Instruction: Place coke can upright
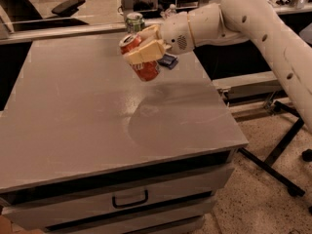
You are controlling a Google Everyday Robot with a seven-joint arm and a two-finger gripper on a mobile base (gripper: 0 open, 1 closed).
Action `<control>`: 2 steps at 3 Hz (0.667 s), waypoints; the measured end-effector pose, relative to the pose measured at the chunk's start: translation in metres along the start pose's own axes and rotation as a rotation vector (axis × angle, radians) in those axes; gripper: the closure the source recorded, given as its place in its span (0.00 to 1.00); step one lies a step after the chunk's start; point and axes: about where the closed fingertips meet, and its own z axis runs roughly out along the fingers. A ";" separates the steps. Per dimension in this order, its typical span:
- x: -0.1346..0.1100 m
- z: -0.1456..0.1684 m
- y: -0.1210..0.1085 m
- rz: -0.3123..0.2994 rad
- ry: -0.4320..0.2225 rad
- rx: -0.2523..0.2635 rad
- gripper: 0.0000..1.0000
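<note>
The coke can (142,62) is red-orange with a silver top, held tilted above the far part of the grey table (87,116). My gripper (144,46) is shut on the coke can, its tan fingers (145,52) clamping the can's upper half. The white arm reaches in from the upper right. The can hangs clear of the table surface, its top leaning to the upper left.
A green-and-white can (134,21) stands at the table's far edge behind the gripper. A small blue object (168,61) lies on the table just right of the held can. A drawer with a handle (130,199) is under the front edge. Chairs and desks stand behind.
</note>
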 end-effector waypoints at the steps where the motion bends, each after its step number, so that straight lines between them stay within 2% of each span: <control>1: 0.004 0.000 0.003 0.032 -0.066 0.026 1.00; 2: 0.011 -0.002 0.011 0.063 -0.176 0.058 1.00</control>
